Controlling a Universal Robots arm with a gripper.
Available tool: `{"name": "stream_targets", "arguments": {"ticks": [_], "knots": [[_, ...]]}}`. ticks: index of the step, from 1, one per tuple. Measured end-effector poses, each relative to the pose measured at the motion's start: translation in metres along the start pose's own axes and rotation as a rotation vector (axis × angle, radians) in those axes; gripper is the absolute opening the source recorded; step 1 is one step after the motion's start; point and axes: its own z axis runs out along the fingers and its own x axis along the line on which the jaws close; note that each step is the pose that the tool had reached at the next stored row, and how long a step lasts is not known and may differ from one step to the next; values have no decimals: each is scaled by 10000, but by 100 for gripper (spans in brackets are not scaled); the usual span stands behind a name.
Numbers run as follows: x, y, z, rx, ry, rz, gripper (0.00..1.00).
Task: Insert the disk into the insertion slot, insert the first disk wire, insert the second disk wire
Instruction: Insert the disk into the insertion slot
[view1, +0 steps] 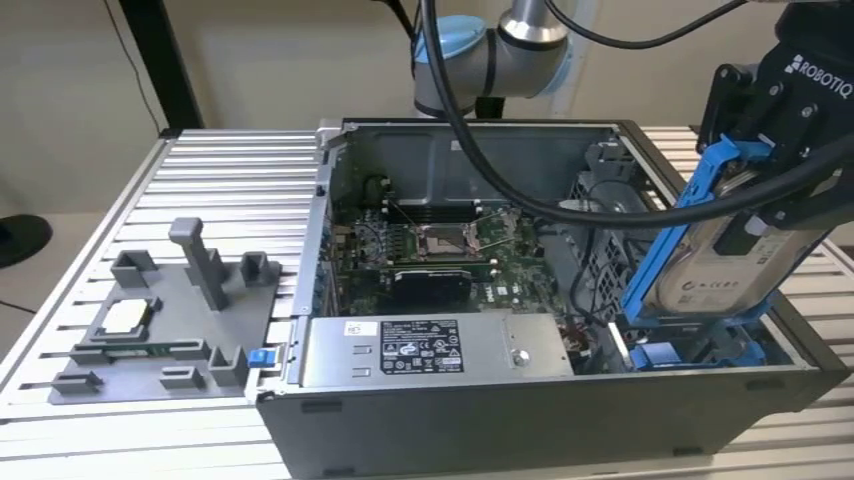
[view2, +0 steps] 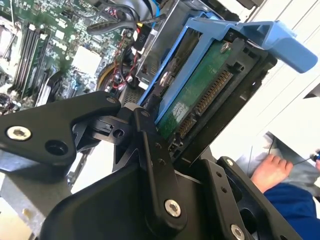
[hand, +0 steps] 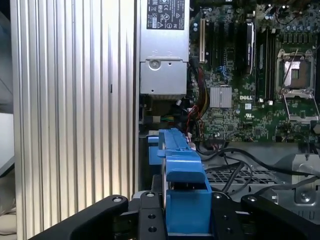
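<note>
The computer case (view1: 534, 425) is set on the tabletop (view1: 227, 170), a fixture plate (view1: 154, 335) at the exterior view's left. Inside, the power-supply box (view1: 427, 350) lies before the motherboard (view1: 441, 255). The disk (view1: 710, 282), clamped in the gripper (view1: 771, 205), is held tilted over the insertion slot (view1: 694, 352).

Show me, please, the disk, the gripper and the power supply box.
disk (view1: 714, 287): exterior view, on its white label.
gripper (hand: 186, 207): first wrist view, midway between its fingertips.
power supply box (view1: 420, 346): exterior view, on its sticker.
</note>
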Motion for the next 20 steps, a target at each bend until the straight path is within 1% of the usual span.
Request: {"name": "stream_targets", "arguments": {"ticks": [7, 12, 20], "knots": [[1, -33, 49, 0, 0, -2, 0], [-1, -90, 71, 0, 1, -2, 0], [0, -94, 73, 0, 0, -1, 0]]}}
